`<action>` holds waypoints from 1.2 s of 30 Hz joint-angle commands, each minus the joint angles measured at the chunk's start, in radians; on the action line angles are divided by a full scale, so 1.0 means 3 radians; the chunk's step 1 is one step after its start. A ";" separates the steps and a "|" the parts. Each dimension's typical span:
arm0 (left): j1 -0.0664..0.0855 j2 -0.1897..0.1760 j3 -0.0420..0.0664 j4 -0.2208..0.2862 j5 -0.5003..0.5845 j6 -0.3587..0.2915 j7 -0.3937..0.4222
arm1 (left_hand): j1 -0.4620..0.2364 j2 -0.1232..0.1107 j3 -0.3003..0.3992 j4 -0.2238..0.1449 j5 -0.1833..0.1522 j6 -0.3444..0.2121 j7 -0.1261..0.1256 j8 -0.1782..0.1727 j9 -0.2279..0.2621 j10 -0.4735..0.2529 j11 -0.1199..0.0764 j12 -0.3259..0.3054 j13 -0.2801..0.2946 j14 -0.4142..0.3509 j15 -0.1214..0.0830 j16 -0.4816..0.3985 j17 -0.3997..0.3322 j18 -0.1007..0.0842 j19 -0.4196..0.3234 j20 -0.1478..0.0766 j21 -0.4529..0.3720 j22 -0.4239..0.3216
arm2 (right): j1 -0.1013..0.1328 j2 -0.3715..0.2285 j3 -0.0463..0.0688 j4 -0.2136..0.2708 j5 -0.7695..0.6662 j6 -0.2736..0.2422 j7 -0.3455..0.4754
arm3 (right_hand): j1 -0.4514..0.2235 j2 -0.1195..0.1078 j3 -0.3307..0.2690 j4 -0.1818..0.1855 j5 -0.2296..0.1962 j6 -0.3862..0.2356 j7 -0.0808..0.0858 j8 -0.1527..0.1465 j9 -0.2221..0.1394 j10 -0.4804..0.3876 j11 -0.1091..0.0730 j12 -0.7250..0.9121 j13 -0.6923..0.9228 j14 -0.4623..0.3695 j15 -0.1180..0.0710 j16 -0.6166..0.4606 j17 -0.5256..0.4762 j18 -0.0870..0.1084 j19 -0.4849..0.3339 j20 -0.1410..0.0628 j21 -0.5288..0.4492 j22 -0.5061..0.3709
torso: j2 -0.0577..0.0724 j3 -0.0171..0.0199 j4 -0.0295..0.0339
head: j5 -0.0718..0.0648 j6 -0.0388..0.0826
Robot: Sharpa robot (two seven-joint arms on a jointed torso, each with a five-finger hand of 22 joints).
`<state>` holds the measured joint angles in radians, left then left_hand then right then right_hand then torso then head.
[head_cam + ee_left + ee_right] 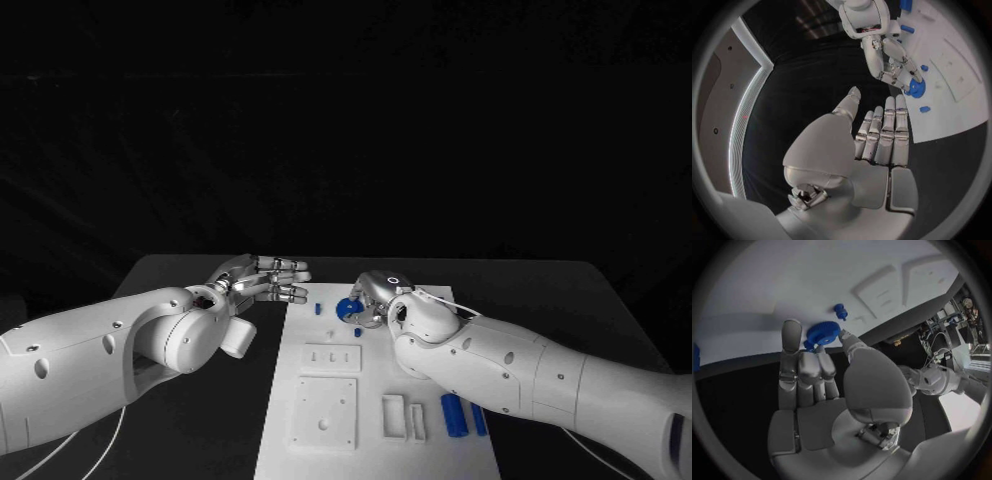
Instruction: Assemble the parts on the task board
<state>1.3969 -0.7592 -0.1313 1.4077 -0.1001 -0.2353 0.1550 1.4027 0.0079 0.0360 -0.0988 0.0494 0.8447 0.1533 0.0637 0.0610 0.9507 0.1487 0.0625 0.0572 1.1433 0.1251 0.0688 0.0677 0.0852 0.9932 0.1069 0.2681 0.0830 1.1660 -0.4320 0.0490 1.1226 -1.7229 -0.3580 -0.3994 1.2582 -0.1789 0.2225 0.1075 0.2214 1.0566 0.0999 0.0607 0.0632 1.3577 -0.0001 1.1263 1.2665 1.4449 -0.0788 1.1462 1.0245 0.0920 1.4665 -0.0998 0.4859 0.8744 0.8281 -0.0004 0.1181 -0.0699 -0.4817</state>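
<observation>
Black tabletop (188,275) runs under the whole scene, dark room behind it, and the white task board (433,390) lies lengthwise down its middle, reaching from the robot outward.

Nearest the robot, at the board's close end, two blue oblong parts (462,413) lie side by side next to narrow white raised slots, probably parked there until their turn. A little further out come a large square raised block (326,410) and a smaller one (332,358) with small recesses, which look like seats meant to receive pieces.

Further still, at the board's far end, the right hand (378,297) reaches in over the board. Its thumb and fingertips (792,330) close on a blue gear (823,332), a round toothed disc of saturated blue with a raised hub, so this hand is grasping the gear. The gear sits low over the board, seemingly being fitted onto a mount, though whether it is fully seated I cannot tell. A small blue peg (840,311) stands just beside it, and another small blue piece (317,309) lies near the board's left edge.

The left hand (267,279) hovers off the board's left side above the tabletop, fingers straight and together, holding nothing, likely kept clear to give the right hand room.
</observation>
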 commanded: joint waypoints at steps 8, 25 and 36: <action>0.0000 -0.0001 0.0002 -0.0001 -0.0008 0.0042 0.0014 | -0.0011 0.0034 0.0012 0.0003 -0.0004 -0.0019 0.0001 -0.0019 -0.0003 -0.0013 0.0003 -0.0010 0.0004 -0.0021 0.0010 -0.0011 0.0001 -0.0007 -0.0023 0.0008 0.0012 -0.0002 | -0.0020 -0.0058 -0.0011 0.0025 0.0158 -0.0250 0.0094 | -0.0003 -0.0028 0.0000 -0.0083 0.0126 -0.0065 0.0008 0.0003 -0.0004 -0.0006 0.0018 0.0001 -0.0001 -0.0004 0.0002 -0.0013 0.0004 0.0034 0.0129 0.0001 -0.0005 -0.0002 | 0.0000 0.0001 -0.0001 | -0.0009 0.0021; 0.0000 -0.0015 0.0002 -0.0035 -0.0008 0.0013 0.0007 | -0.0008 0.0022 0.0051 -0.0013 -0.0004 -0.0003 0.0029 -0.0017 -0.0001 -0.0004 0.0033 -0.0008 0.0004 -0.0032 0.0018 -0.0011 0.0001 0.0000 -0.0051 0.0018 0.0039 -0.0001 | -0.0011 -0.0373 0.0213 0.0346 0.0646 -0.0567 0.0477 | 0.0041 0.0023 0.0026 -0.0276 0.0158 -0.0059 0.0022 0.0004 -0.0002 -0.0019 0.0023 -0.0004 -0.0008 -0.0005 0.0005 -0.0044 -0.0003 0.0043 0.0125 0.0005 -0.0038 -0.0031 | -0.0008 0.0011 -0.0021 | 0.0001 0.0059; -0.0031 -0.0022 0.0002 -0.0105 -0.0009 0.0023 0.0027 | 0.0004 0.0026 0.0052 -0.0026 -0.0004 -0.0003 0.0023 -0.0019 -0.0003 0.0000 0.0028 -0.0009 0.0004 -0.0030 0.0016 -0.0011 0.0001 0.0000 -0.0057 0.0016 0.0047 0.0001 | 0.0086 -0.0985 0.0465 0.0544 0.1462 0.0563 0.1397 | 0.0130 0.0209 0.0303 -0.0845 0.0381 0.0107 0.0010 0.0005 0.0003 -0.0105 0.0008 -0.0087 -0.0063 -0.0019 0.0016 -0.0183 -0.0126 0.0013 0.0090 0.0014 -0.0158 -0.0033 | -0.0057 0.0038 -0.0093 | -0.0005 0.0080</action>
<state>1.3886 -0.7668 -0.1313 1.3770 -0.1002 -0.2362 0.1523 1.3981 0.0125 0.0487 -0.1058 0.0494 0.8357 0.1623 0.0637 0.0610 0.9434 0.1559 0.0625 0.0571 1.1395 0.1289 0.0688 0.0677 0.0853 0.9806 0.1123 0.2763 0.0830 1.1922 -0.7223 0.1883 1.2809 -1.3923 -0.3438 -0.1162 1.3040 -0.1165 0.3141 -0.1383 0.3313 1.0815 0.1054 0.0638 0.0632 1.3330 0.0001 1.1052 1.2481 1.4423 -0.0759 1.0968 0.9856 0.0918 1.4665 -0.0997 0.4429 0.8622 0.8169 0.0077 0.0973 -0.0724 -0.4585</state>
